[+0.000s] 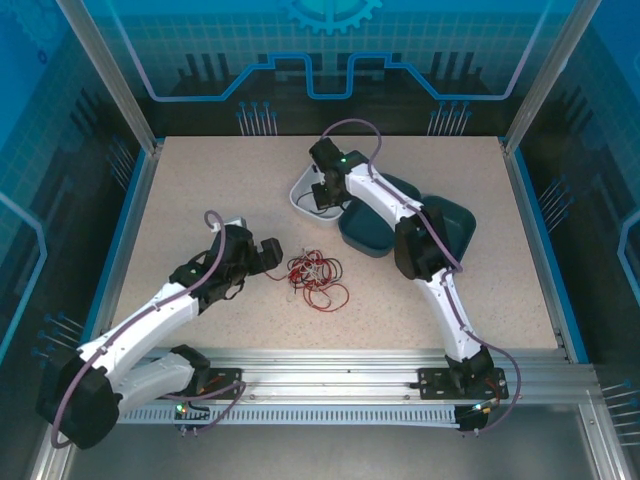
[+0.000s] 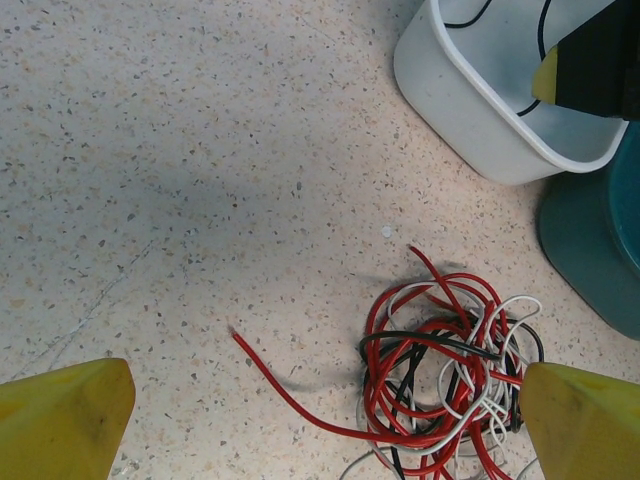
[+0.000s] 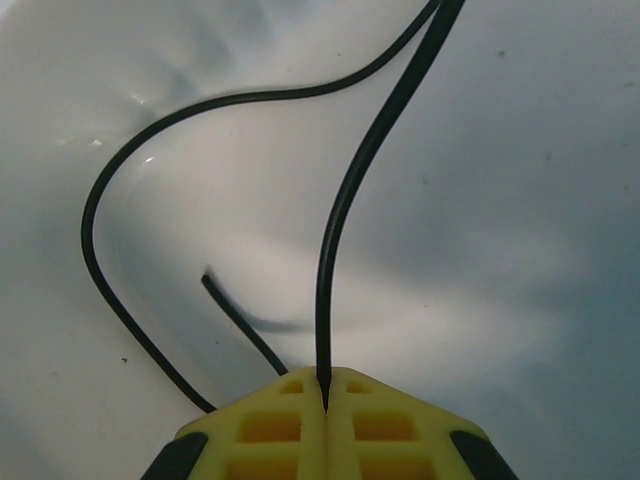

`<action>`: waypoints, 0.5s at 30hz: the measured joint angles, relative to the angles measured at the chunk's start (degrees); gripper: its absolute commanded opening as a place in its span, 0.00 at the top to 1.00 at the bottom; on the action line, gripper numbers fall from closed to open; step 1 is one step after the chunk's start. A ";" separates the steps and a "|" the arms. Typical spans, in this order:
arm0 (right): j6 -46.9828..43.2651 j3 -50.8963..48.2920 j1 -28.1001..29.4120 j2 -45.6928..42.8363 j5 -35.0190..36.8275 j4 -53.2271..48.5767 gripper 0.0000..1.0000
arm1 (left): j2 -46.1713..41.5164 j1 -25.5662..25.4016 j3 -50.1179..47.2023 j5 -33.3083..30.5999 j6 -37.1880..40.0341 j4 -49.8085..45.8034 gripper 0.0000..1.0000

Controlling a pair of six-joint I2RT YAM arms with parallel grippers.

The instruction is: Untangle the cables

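On the table, the white tub sits at the back. The right gripper is down inside it, jaws pressed together on a single black wire. The tangle of cables lies mid-table, just ahead of the left gripper, whose jaws are spread wide and empty. The knot sits toward its right finger, with a loose red end trailing left between them. The left arm is plainly nearer.
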 measured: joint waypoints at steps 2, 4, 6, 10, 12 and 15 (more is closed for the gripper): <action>0.13 0.42 0.00 0.09 -0.50 -0.26 0.79 | 0.31 0.00 0.00 0.04 0.00 0.15 0.01; 0.44 0.96 0.00 0.07 -0.83 -0.39 0.65 | 0.57 0.02 0.00 0.37 0.00 0.33 0.01; 0.33 1.18 0.00 -0.07 -0.81 -0.35 0.54 | 0.79 0.00 0.00 0.61 0.02 0.74 0.01; 0.55 1.07 0.00 -1.01 -0.11 -1.01 0.42 | 0.87 0.02 0.00 0.87 0.00 1.01 0.01; 0.79 0.85 0.00 -2.38 0.76 -1.22 0.39 | 0.87 0.02 0.00 1.05 0.00 1.03 0.01; 1.18 -0.24 0.00 -6.03 2.14 -1.36 0.36 | 0.87 0.02 0.00 1.05 0.02 1.03 0.01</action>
